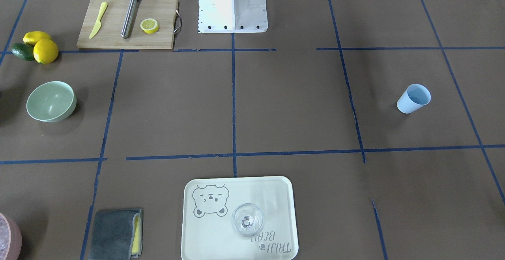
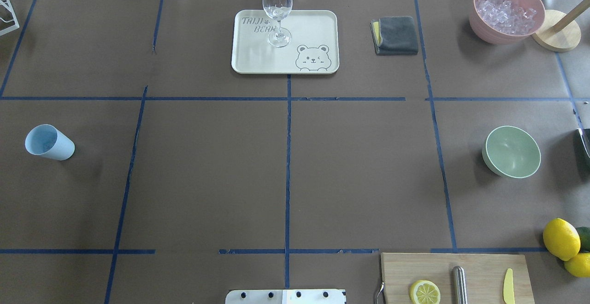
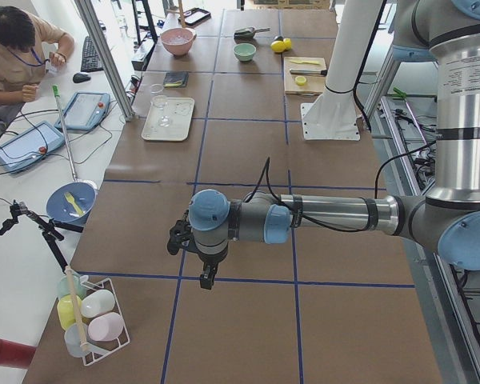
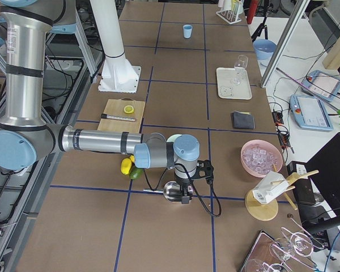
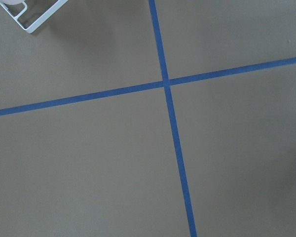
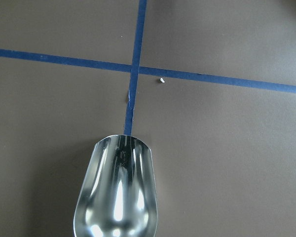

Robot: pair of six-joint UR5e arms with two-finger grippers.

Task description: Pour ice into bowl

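The pale mint-green bowl (image 1: 51,101) stands upright and empty on the brown table; it also shows in the overhead view (image 2: 511,152). A light blue cup (image 1: 413,98) stands at the opposite end (image 2: 49,142). No clear ice cubes show in it. My left gripper (image 3: 206,276) hangs over bare table past the cup, and only the exterior left view shows it. My right gripper (image 4: 185,196) hangs beyond the bowl, next to a metal scoop (image 6: 116,192). I cannot tell whether either gripper is open or shut.
A pink container of crushed ice (image 2: 507,11) is at the far right corner. A wine glass (image 2: 277,13) stands on a cream tray (image 2: 258,59) beside a grey cloth (image 2: 395,35). A cutting board (image 1: 114,39) and lemons (image 1: 45,51) are near the base.
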